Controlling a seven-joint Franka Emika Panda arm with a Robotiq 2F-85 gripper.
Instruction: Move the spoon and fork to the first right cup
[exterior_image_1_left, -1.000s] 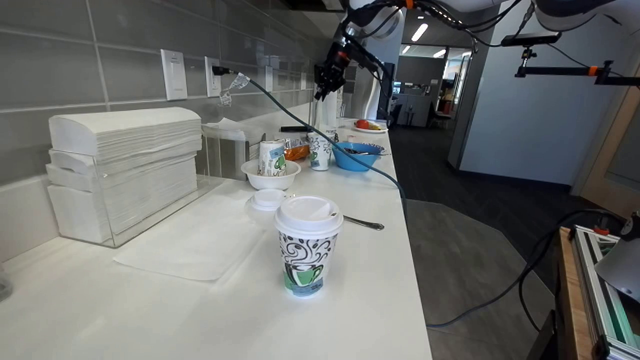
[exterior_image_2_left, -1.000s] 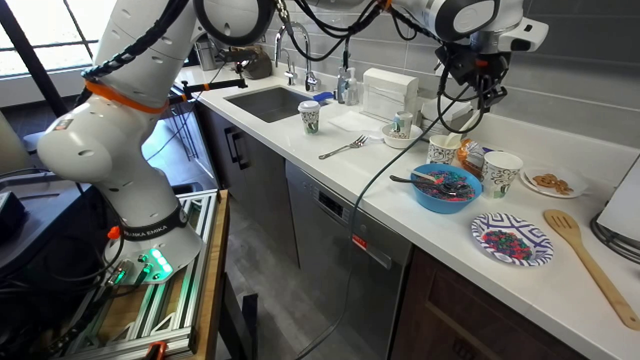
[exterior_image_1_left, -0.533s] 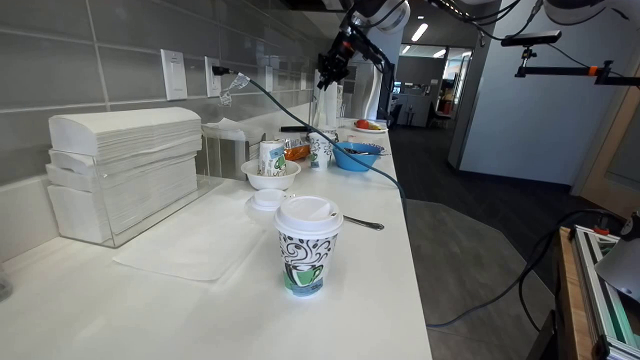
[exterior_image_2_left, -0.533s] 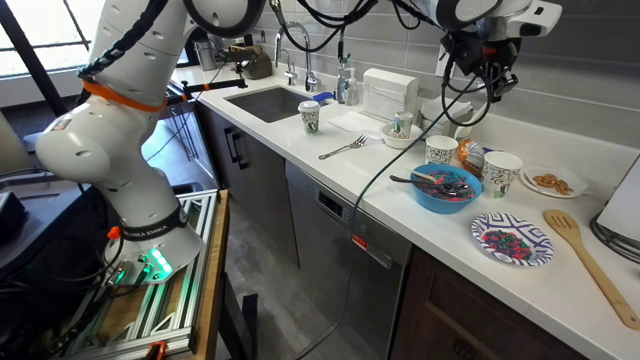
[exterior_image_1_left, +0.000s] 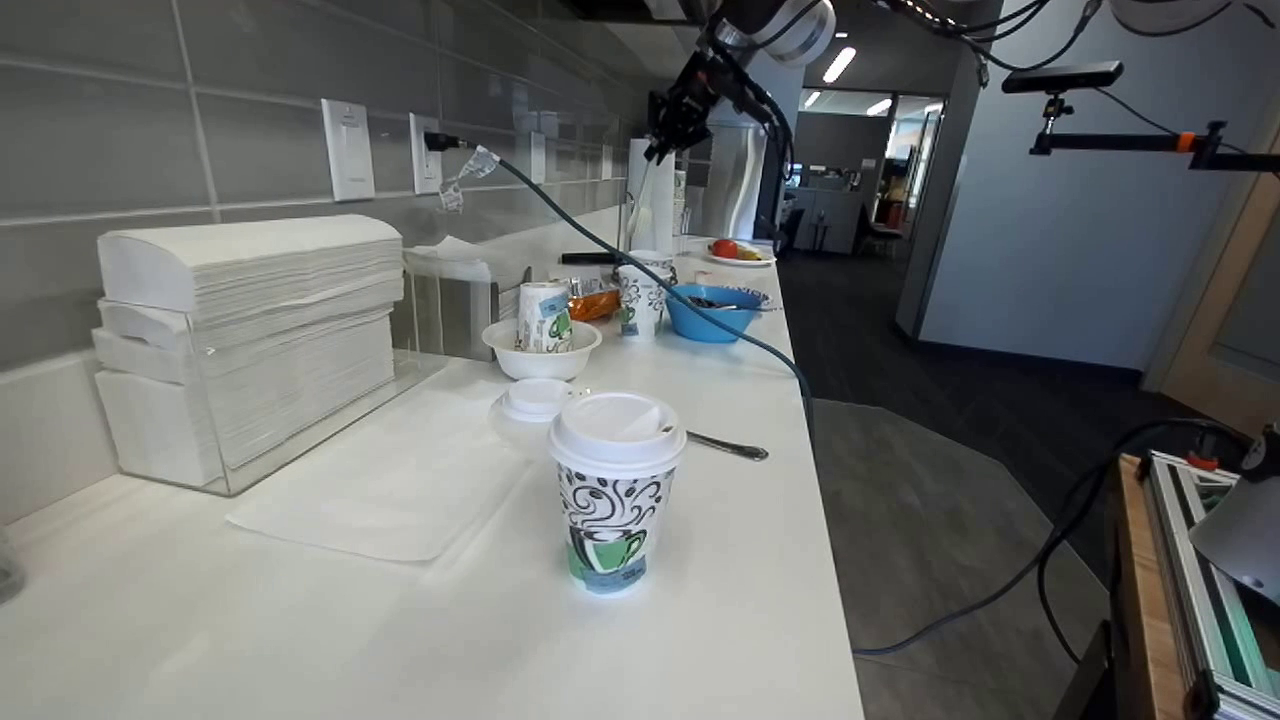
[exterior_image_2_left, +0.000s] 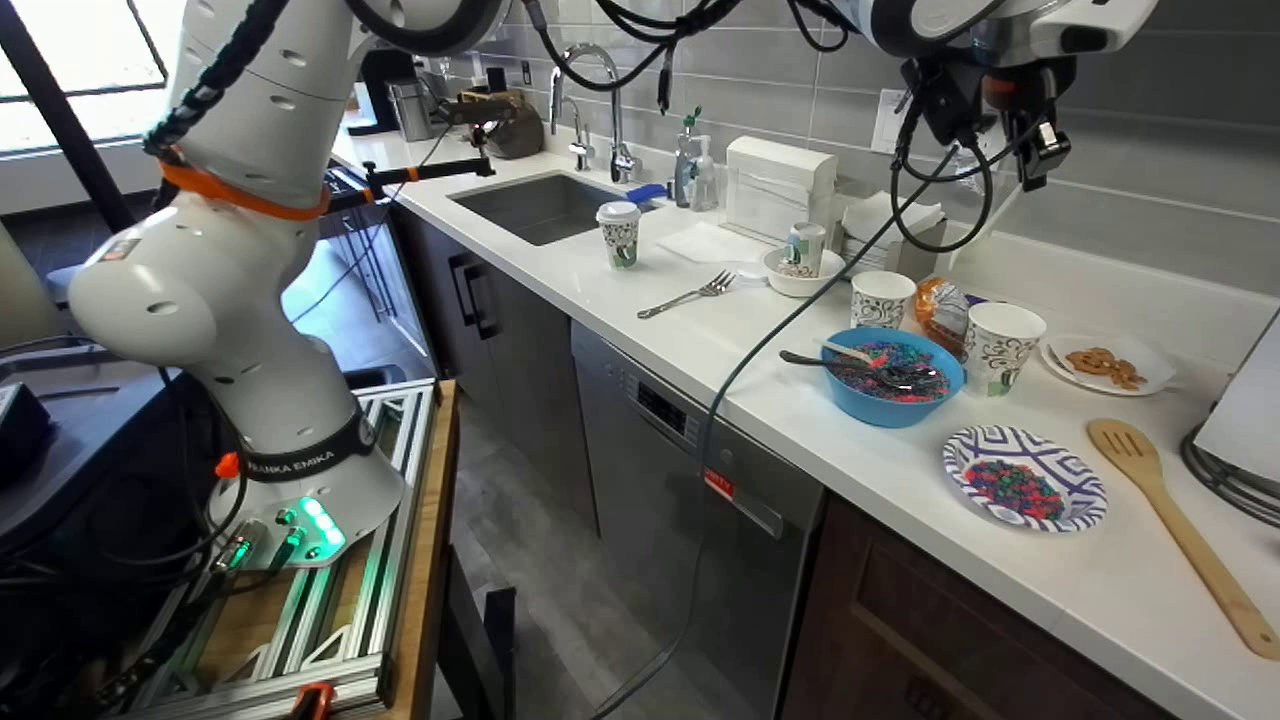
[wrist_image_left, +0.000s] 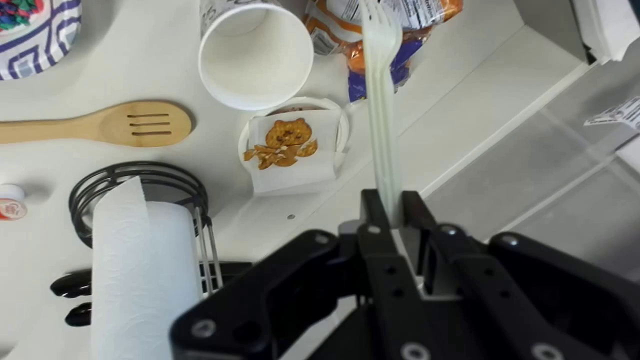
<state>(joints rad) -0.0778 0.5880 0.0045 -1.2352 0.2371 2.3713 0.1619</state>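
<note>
My gripper (wrist_image_left: 392, 205) is shut on the handle of a white plastic fork (wrist_image_left: 380, 105), tines outward. Whether a second white utensil lies behind it I cannot tell. In an exterior view the gripper (exterior_image_2_left: 1042, 165) is high near the wall, with the fork (exterior_image_2_left: 985, 225) hanging down, clear of the cups. Two open patterned paper cups stand on the counter: a left one (exterior_image_2_left: 882, 298) and a right one (exterior_image_2_left: 1003, 350); the right one also shows in the wrist view (wrist_image_left: 255, 57). A dark-handled metal spoon (exterior_image_2_left: 815, 360) and a pale utensil (exterior_image_2_left: 848, 351) rest in the blue bowl (exterior_image_2_left: 880, 412).
A snack bag (exterior_image_2_left: 940, 308) lies between the cups. A pretzel plate (exterior_image_2_left: 1150, 375), patterned bowl (exterior_image_2_left: 1060, 460), wooden spatula (exterior_image_2_left: 1180, 510) and paper-towel roll (wrist_image_left: 150, 280) are nearby. A metal fork and a lidded cup (exterior_image_2_left: 620, 240) lie farther off. A cable (exterior_image_2_left: 790, 320) crosses the counter.
My gripper has moved up and to the right in both exterior views. The white utensil has come out of the left paper cup and now hangs free in the air.
</note>
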